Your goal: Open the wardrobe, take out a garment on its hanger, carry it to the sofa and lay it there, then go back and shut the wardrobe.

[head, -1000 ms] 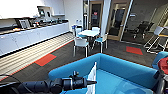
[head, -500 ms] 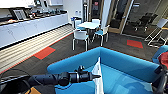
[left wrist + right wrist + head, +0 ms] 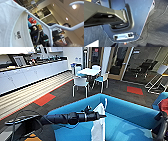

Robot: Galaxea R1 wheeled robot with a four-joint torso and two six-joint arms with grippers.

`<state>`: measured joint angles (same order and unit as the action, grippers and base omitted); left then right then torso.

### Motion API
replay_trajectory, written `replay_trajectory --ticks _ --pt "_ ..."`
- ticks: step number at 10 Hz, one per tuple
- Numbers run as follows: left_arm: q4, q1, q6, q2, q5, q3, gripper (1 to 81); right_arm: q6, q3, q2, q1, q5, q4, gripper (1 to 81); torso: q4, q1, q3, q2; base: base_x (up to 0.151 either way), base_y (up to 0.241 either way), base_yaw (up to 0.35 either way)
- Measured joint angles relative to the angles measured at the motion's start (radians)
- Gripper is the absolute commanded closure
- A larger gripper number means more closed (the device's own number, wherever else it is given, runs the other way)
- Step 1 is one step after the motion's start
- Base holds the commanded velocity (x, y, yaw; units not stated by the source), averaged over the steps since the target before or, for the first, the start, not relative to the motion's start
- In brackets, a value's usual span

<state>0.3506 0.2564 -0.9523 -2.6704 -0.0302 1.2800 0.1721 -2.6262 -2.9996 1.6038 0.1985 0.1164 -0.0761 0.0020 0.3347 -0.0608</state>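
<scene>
Since a second ago the left arm has moved. The left tool [image 3: 101, 115] pinches the hanger [image 3: 50, 26], so the garment [image 3: 98, 125] hangs over the seat, ready for laying; right tool state: cannot tell.

The sofa [image 3: 130, 113] was a bright, even blue. Over it hung the garment [image 3: 98, 122], plain white, with a small black printed label inside its collar; the hanger [image 3: 58, 26] was white as well. The left arm [image 3: 70, 117] reaching across was black. At ten o'clock the carpet [image 3: 65, 94] lay dark grey, broken by an orange-red patch [image 3: 44, 99] and a band of pale stripes. At twelve o'clock stood white chairs [image 3: 80, 82].
</scene>
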Motion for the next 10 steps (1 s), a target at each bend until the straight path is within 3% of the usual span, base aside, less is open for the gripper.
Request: replay_trajectory --ticks 10 --pt "0.0 -0.147 -0.138 -0.341 -0.04 0.354 81.1 0.0 0.002 -0.005 -0.017 0.0 0.0 1.0 0.0 0.0 0.001 0.0 0.0 0.0 0.0"
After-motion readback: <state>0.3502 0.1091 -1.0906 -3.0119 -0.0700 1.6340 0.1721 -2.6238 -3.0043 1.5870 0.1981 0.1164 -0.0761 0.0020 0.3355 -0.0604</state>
